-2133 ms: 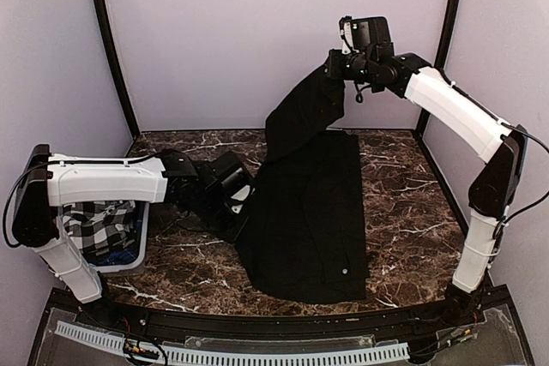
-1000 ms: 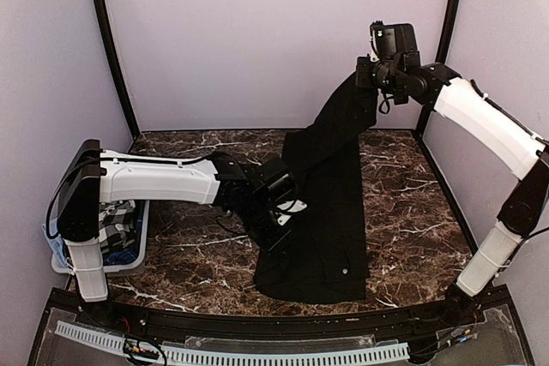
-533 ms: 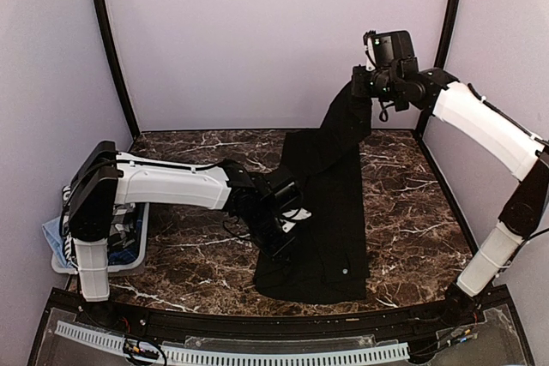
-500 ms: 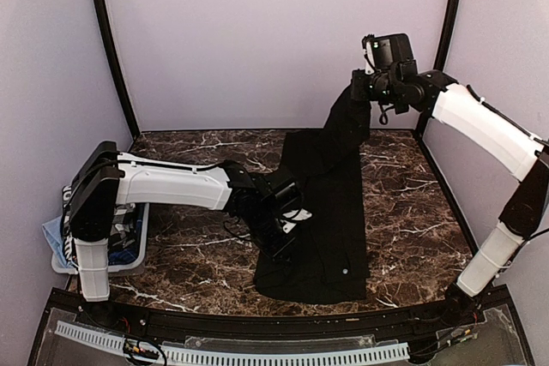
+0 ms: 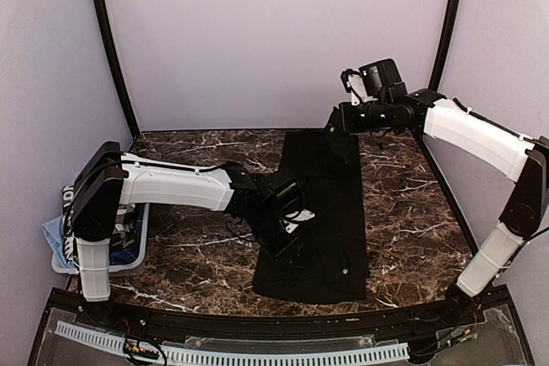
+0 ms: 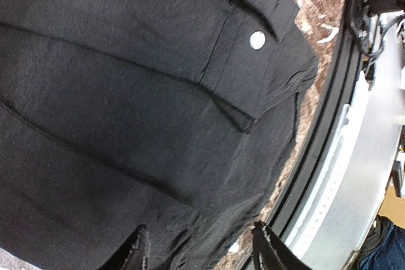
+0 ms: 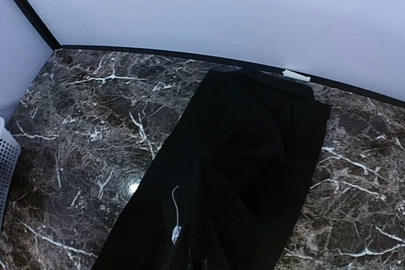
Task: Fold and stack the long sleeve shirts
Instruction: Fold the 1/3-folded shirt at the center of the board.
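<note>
A black long sleeve shirt (image 5: 322,203) lies lengthwise on the marble table (image 5: 189,169), folded into a narrow strip, with a pale button (image 5: 343,270) near its front end. My left gripper (image 5: 289,249) hovers over the shirt's left edge; in the left wrist view its gripper (image 6: 201,254) stands open over the black cloth (image 6: 126,105), with nothing between the fingers. My right gripper (image 5: 336,119) is raised over the shirt's far end, shut on a fold of it. In the right wrist view the shirt (image 7: 253,156) rises toward the camera and the fingers are hidden.
A white slatted basket (image 5: 135,255) holding checked and blue cloth stands at the table's left edge, behind my left arm; its corner shows as the basket (image 7: 5,156) in the right wrist view. A raised black rim (image 5: 257,319) bounds the front. Walls close in the back and sides.
The left gripper has opened and let go of the shirt's edge. The right gripper has come down, laying the raised part of the shirt over the rest.
</note>
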Controlling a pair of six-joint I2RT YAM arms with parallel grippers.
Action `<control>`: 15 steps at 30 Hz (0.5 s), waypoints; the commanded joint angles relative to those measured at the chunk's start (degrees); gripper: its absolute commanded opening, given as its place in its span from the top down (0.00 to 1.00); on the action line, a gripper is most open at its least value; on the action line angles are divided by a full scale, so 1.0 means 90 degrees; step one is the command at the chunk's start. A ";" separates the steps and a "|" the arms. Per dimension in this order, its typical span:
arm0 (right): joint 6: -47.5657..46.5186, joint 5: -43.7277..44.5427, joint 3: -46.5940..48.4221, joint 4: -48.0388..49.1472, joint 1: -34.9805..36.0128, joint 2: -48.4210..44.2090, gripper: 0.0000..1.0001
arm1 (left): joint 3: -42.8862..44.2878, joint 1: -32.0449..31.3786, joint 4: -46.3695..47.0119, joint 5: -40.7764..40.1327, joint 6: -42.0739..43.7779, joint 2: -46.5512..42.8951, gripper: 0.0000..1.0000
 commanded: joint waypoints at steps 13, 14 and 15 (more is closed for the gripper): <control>0.0298 -0.0199 0.0248 -0.0393 0.0456 0.0456 1.00 | -0.1518 0.1796 0.1253 -0.0008 -0.1218 -0.2290 0.45; 0.0300 0.0165 0.0445 -0.0572 0.0399 0.0456 1.00 | -0.1527 0.1849 0.1281 0.0016 -0.1246 -0.2276 0.45; 0.0285 0.0455 0.0627 -0.0727 0.0336 0.0440 1.00 | -0.1528 0.1859 0.1310 0.0064 -0.1252 -0.2234 0.45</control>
